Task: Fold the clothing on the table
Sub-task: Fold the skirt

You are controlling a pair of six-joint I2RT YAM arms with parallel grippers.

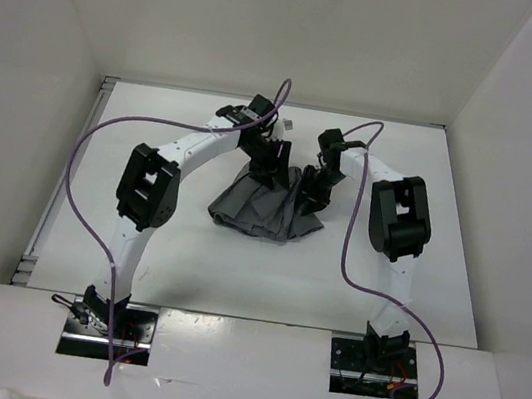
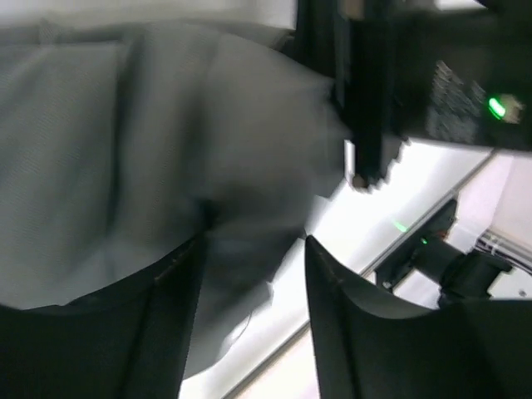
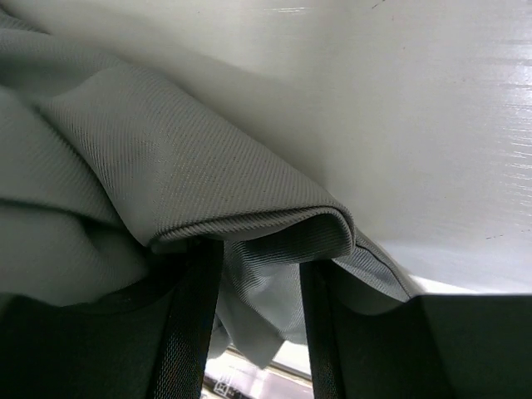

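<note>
The plain mid-grey pleated skirt of soft fabric (image 1: 262, 211) lies bunched just beneath both end effectors and spreads from them toward the arm bases; they stand close together at its far edge. Its long axis runs crosswise, from the left end effector (image 1: 273, 167) to the right end effector (image 1: 307, 194) and out past each. Neither is clearly nearer, since both are at the cloth.

The left one's fingers (image 2: 179, 332) are spread, with blurred cloth under the gap and nothing visibly pinched. The right one's fingers (image 3: 195, 316) are spread too. A doubled fold edge lies across their tips, and the loose cloth between them is not visibly squeezed.

The flat white worktop (image 1: 186, 258) shows on every side of the skirt, widest to the left and right. I judge there is room to draw the far edge toward the bases.
</note>
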